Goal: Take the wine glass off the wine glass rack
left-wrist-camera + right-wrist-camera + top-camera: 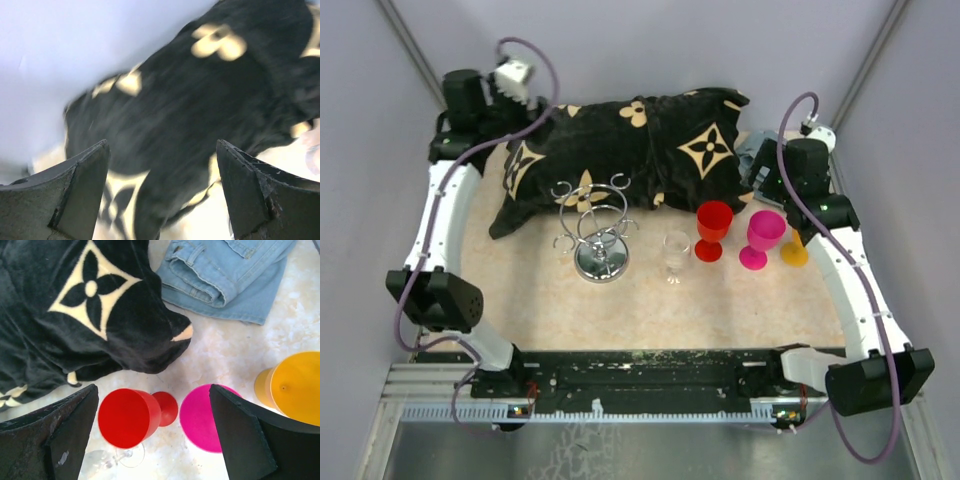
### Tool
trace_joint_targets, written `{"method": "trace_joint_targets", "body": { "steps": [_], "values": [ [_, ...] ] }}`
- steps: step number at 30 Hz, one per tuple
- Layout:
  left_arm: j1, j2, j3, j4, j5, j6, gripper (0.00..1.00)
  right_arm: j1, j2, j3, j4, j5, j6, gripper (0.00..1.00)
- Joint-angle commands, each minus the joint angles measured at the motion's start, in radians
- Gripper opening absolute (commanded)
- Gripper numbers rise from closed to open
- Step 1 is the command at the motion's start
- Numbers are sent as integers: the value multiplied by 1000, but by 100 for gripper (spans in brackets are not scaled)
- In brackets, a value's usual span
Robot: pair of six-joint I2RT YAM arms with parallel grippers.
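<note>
The chrome wine glass rack [599,233] stands mid-table on its round mirrored base, in front of the pillow. A clear wine glass [676,256] stands upright on the table just right of the rack, apart from it; it also shows at the bottom of the right wrist view [107,460]. No glass hangs on the rack's arms. My left gripper [162,150] is open and empty, high at the back left over the pillow; its view is blurred. My right gripper [153,390] is open and empty, above the red and pink goblets at the right.
A black pillow with cream flower marks [630,150] lies across the back. A red goblet [713,229], a pink goblet [762,239] and an orange goblet [793,250] stand in a row right of the clear glass. Folded jeans [230,275] lie at the back right.
</note>
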Motion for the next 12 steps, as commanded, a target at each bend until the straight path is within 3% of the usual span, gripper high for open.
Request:
{"method": "trace_joint_targets", "body": {
  "steps": [1, 4, 7, 12],
  "values": [
    [223, -135, -241, 231, 106, -228, 90, -9, -22, -80, 149, 72, -32, 92],
    [307, -206, -413, 318, 107, -242, 91, -9, -29, -145, 195, 78, -30, 93],
    [322, -259, -531, 364, 93, -227, 91, -9, -43, -197, 240, 86, -22, 93],
    [326, -291, -619, 385, 60, -252, 91, -8, -50, -228, 254, 126, -28, 94]
  ]
}}
